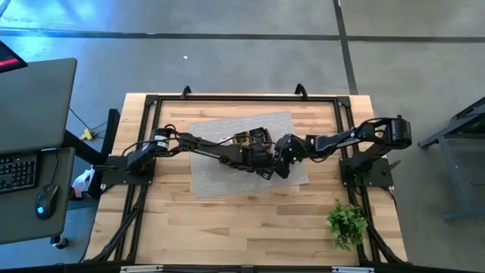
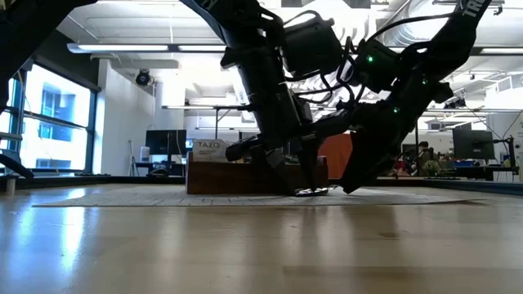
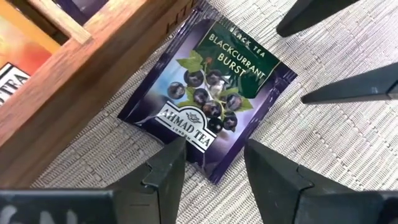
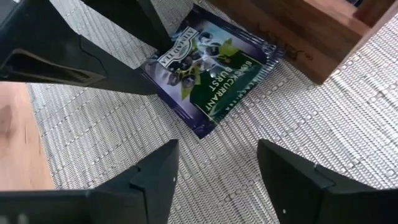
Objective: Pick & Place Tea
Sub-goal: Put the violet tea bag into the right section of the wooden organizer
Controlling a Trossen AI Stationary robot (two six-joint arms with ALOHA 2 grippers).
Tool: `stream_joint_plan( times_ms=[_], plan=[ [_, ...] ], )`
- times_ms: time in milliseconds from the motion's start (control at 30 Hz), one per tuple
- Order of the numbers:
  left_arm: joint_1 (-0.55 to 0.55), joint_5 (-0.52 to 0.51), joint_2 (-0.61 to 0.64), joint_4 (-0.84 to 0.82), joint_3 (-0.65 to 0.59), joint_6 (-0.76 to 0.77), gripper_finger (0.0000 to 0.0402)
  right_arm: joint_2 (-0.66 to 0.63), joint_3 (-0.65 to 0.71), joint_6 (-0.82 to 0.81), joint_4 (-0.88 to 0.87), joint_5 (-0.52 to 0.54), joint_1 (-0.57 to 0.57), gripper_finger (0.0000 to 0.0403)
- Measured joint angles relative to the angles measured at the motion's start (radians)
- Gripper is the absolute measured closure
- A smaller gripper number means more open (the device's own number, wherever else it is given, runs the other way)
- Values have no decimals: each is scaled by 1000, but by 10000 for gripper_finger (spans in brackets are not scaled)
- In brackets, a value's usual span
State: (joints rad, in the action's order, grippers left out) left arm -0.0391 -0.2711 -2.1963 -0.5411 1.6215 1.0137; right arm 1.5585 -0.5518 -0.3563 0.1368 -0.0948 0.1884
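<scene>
High view: both tools meet over the grey mat (image 1: 227, 178) on the counter (image 1: 227, 227). Left wrist view: the left tool (image 3: 214, 165) stands open, empty, over a purple sachet (image 3: 208, 93) (blackcurrant) lying just beside the wooden tray (image 3: 81, 68). Right wrist view: the right tool (image 4: 217, 165) gapes empty near the sachet.

One tea sachet (image 3: 208, 102) is lying flat on the mat (image 3: 323, 143), right beside the wooden tray (image 3: 93, 68), with both pincers hovering over it.

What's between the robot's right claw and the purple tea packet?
Only bare grey woven mat, in the right wrist view, between the open right end effector and the flat purple blackcurrant tea sachet.
</scene>
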Motion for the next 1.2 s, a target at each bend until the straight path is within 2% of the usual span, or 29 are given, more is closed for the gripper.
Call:
stream_joint_plan(
  times_ms=[167, 400, 633, 833, 1033, 1200],
  plan=[
    [0, 0, 0, 3, 0, -24, 237, 0, 0, 19, 4, 22, 1, 177],
    [0, -9, 0, 26, 0, -97, 237, 0, 0, 58, 40, 12, 1, 182],
    [-4, 17, -2, 66, 0, -151, 237, -1, 0, 49, 60, -2, 1, 210],
    [-14, 32, -4, 135, 0, -182, 237, -1, 37, -26, 132, -42, 1, 245],
    [-14, 36, -4, 134, 0, -185, 237, -4, 71, -93, 106, 56, 2, 275],
    [-15, 44, -2, 140, 2, -171, 237, -27, 71, -48, 102, 106, 4, 276]
  ],
)
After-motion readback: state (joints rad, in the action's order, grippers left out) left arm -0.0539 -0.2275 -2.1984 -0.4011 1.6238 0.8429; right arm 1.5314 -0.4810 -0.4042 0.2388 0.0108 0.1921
